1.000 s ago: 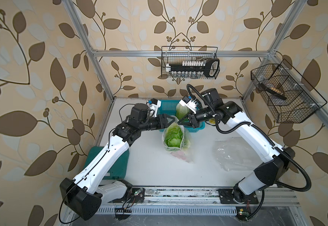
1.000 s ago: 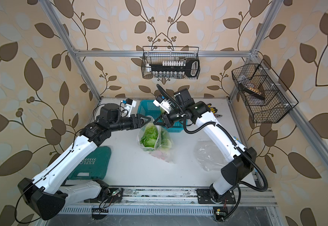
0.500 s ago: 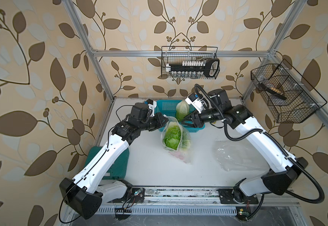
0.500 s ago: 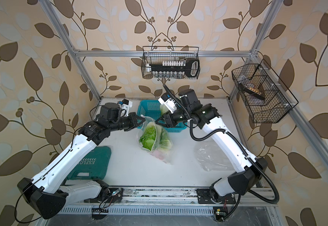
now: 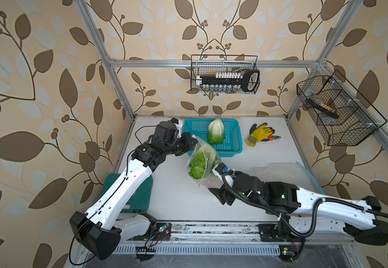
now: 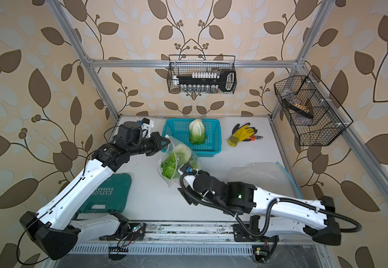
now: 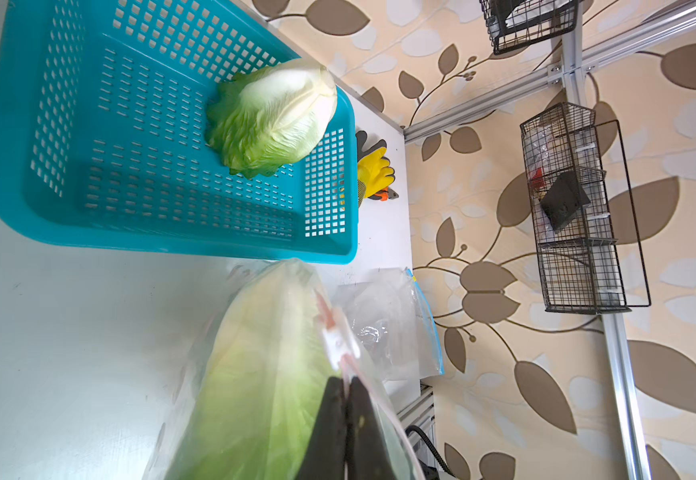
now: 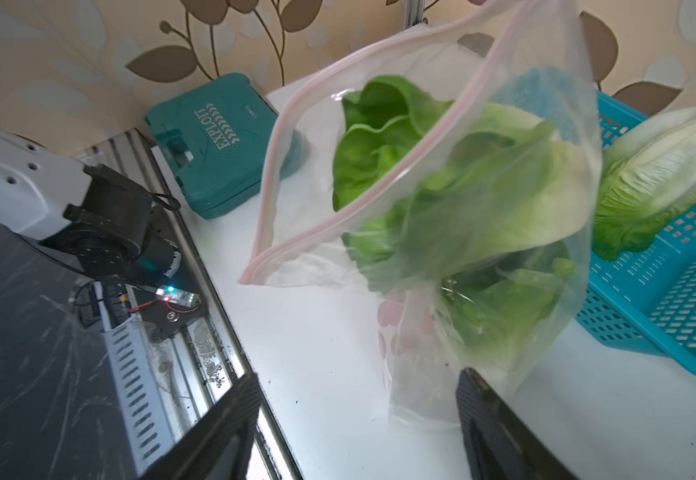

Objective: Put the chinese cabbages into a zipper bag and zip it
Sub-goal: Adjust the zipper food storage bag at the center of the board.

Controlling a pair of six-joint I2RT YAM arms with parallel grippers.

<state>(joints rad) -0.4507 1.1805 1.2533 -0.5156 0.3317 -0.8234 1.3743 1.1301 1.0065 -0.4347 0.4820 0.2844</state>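
The blue basket [image 5: 235, 141] is sitting upper middle in both top views, holding one chinese cabbage [image 5: 215, 131]. Just below, the zipper bag [image 5: 208, 155] is being held up with more cabbages [image 5: 196, 168] inside. The left claw [image 5: 191, 139] is pinching its top edge. The right claw [image 8: 356, 378] is gaping wide, holding nothing.

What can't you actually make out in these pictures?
- How many cabbages are in the zipper bag: the right wrist view blurs it, the leaves overlap, and it is too small in both top views.
- Tool: the yellow glove covers most of it in both top views.
- Wire basket contents: behind mesh and too small.
- Left hand: mostly cut off by its wrist view's edge.
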